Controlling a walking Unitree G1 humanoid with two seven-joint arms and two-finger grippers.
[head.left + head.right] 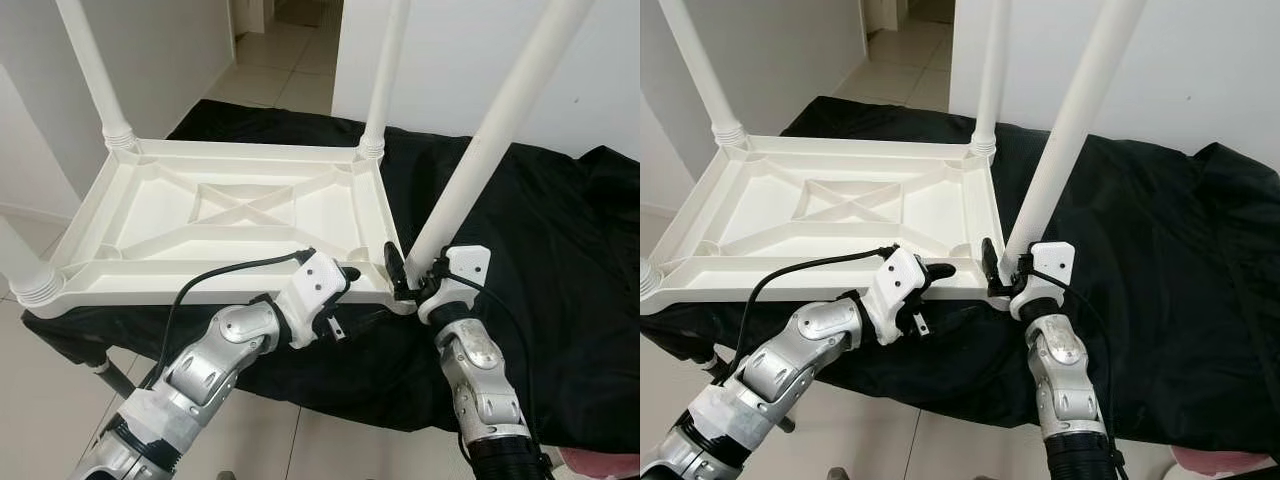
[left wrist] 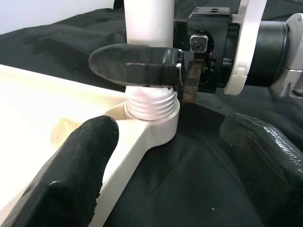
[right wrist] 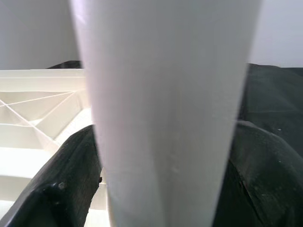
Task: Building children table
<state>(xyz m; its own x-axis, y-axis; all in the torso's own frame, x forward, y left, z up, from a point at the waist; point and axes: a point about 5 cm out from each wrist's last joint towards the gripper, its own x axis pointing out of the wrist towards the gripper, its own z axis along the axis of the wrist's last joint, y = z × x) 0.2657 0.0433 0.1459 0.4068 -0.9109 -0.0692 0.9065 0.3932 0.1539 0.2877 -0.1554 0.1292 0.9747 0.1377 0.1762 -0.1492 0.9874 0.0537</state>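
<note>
We see the right gripper (image 1: 412,272) clamped on the white leg (image 1: 480,150) at the near corner of the upturned tabletop (image 1: 235,215) on black cloth (image 1: 560,250), w/ left gripper (image 1: 348,274) spread wide beside it, holding nothing.

A black cloth (image 1: 560,260) covers the bench (image 1: 110,375), draping over its near edge in folds; only a dark metal leg of the bench peeks out beneath the cloth at about 7 o'clock. The cloth is rumpled, with ridges toward 3 o'clock. Directly on the cloth lies an upturned white plastic tabletop (image 1: 230,215), its ribbed underside facing up with a crossed brace in the middle. It occupies the 9 to 12 o'clock part of the cloth, its near long edge running along the bench's near side. White legs (image 1: 95,70) rise from its corners. Pale floor tiles (image 1: 270,440) lie below the bench at 6 o'clock.
</note>
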